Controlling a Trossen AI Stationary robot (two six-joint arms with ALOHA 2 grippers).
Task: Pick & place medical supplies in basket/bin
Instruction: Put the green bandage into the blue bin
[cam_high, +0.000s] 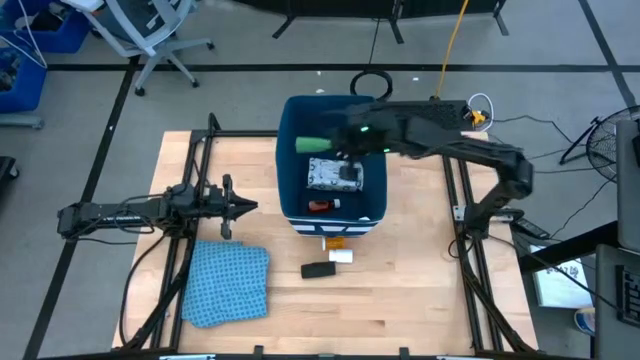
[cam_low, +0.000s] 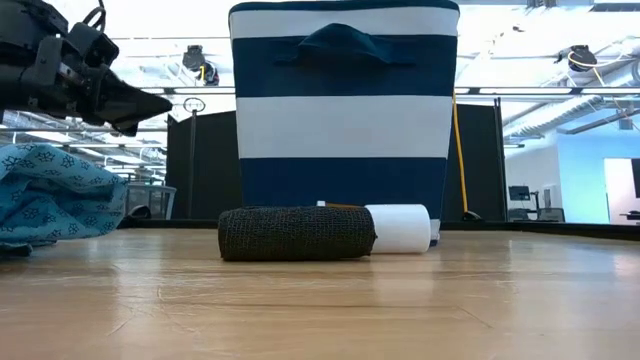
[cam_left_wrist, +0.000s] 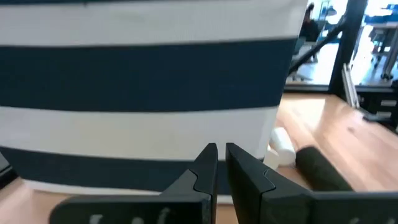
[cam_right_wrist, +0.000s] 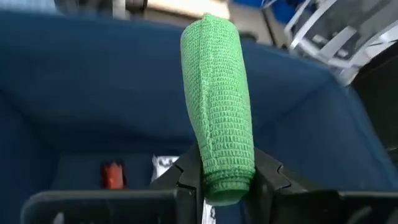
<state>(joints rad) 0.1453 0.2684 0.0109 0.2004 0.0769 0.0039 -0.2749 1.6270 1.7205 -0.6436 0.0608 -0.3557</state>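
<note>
The dark-blue white-striped bin (cam_high: 292, 120) stands at the table's middle, far side. My right gripper (cam_high: 338, 143) reaches over it from the right, shut on a green roll (cam_high: 312, 144). Inside the bin lie the white dark-printed packet (cam_high: 333, 175) and the red tube (cam_high: 322, 206). In front of the bin, a black roll (cam_high: 318, 270), a white piece (cam_high: 342, 257) and an orange piece (cam_high: 335, 242) rest on the table. My left gripper (cam_high: 250, 207) hovers shut, just left of the bin, touching nothing. My right gripper pinches the green roll by its near end (cam_right_wrist: 227, 177) between the two fingers (cam_right_wrist: 268, 176). The fingers come from the table's right and lie along the roll, which sticks out past the fingertips. It is lifted clear, above the bin's open inside.
A crumpled blue patterned cloth (cam_high: 228, 283) lies at the table's near left. The low view shows the black roll (cam_low: 296, 233) and white piece (cam_low: 400, 228) close against the bin's near wall (cam_low: 343, 120). Bare wood stretches along the near and right sides.
</note>
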